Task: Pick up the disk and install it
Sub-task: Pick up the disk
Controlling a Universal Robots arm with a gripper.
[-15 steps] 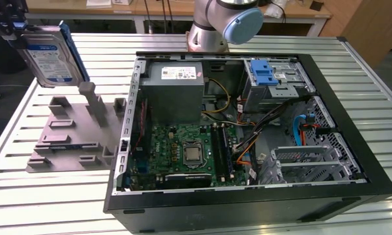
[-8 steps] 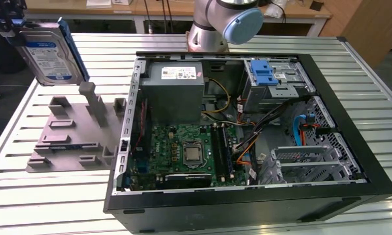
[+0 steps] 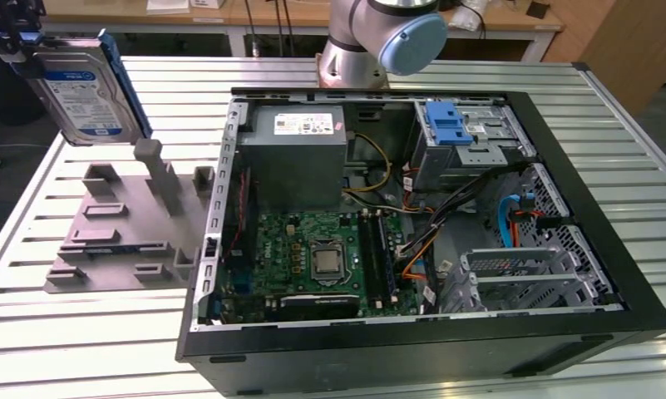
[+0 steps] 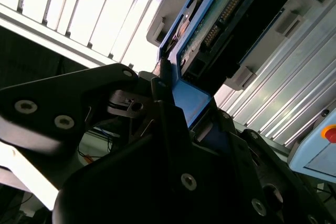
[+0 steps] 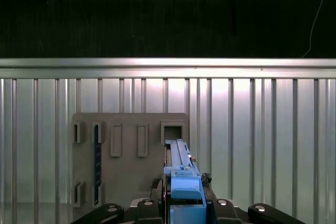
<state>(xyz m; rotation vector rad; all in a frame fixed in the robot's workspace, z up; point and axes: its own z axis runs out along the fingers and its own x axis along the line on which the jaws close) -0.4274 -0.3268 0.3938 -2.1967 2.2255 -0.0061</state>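
The disk (image 3: 86,93) hangs upright above the grey fixture (image 3: 116,245), clear of it, its blue bracket clamped tight in the end effector (image 3: 24,43). The open computer case (image 3: 421,216) sits just beside that fixture on the table (image 3: 77,349).

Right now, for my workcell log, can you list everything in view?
disk: one, silver with a blue bracket, held on edge in the air, exterior view's upper left
fixture: one, grey, on the table beside the case, exterior view's left
computer case: one, black, open, mid-table
power supply: one, grey, inside the case
motherboard: one, green, inside the case
latch: one, blue, on the drive bay in the case
table: one, silver slats
arm: one, grey with a light-blue cap, behind the case
gripper: one, black, shut on the disk
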